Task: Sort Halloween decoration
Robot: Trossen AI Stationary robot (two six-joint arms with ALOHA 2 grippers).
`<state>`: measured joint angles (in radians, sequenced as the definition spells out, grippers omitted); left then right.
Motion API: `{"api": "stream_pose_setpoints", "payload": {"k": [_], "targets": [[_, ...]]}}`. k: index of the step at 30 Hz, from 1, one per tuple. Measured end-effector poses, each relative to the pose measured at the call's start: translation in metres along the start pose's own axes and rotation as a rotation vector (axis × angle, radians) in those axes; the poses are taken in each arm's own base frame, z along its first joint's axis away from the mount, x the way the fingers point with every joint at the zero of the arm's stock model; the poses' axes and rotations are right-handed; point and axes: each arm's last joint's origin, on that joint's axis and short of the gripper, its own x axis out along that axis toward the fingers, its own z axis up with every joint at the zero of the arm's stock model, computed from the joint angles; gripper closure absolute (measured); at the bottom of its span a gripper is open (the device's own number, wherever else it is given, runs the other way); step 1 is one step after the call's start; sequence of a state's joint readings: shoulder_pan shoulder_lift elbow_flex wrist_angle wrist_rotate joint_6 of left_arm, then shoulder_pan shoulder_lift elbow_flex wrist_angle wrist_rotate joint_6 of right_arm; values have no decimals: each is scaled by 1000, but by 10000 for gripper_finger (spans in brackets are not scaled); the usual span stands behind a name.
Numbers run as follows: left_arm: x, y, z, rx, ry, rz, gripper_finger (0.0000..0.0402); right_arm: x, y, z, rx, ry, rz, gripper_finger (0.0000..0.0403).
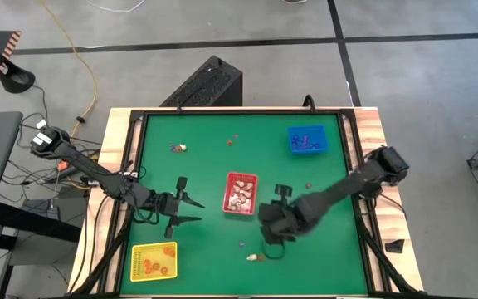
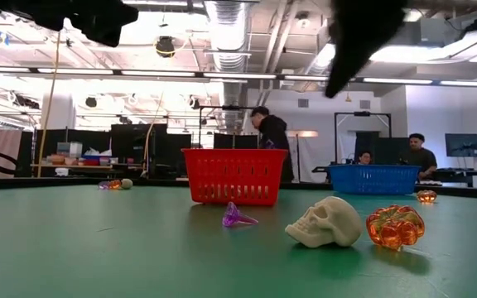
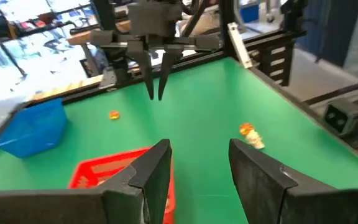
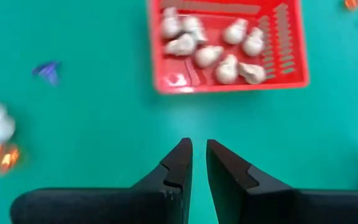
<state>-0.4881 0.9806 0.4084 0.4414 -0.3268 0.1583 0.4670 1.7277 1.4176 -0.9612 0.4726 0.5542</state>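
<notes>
Sorting looks well along: the red tray (image 1: 241, 193) holds a heap of cream skulls (image 4: 207, 55), the yellow tray (image 1: 153, 261) orange pieces, the blue tray (image 1: 307, 139) dark purple ones. Left loose on the green table (image 1: 206, 166) are a skull (image 2: 325, 222) touching an orange pumpkin (image 2: 395, 226), a purple trinket (image 2: 237, 218), and a few strays farther off. The right gripper (image 4: 199, 163) hangs near the red tray, fingers nearly together, grasping nothing; the left gripper (image 3: 197, 165) waits spread and empty.
</notes>
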Motion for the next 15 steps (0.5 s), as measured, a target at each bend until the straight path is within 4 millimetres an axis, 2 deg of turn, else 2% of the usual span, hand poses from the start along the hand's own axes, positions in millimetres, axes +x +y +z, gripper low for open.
{"api": "stream_pose_setpoints", "payload": {"k": [4,7,11,15], "targets": [[0,0,-1,-96,11,16,248,-4,3,-32,-36,-157,63,324],[0,3,-7,-235,66,145,248,-3,-10,-52,-39,-321,136,329],[-1,16,-8,-342,260,333,248,-2,-42,-72,-41,-526,166,333],[-5,55,13,-406,459,571,248,-7,-82,-85,32,-627,162,333]]}}
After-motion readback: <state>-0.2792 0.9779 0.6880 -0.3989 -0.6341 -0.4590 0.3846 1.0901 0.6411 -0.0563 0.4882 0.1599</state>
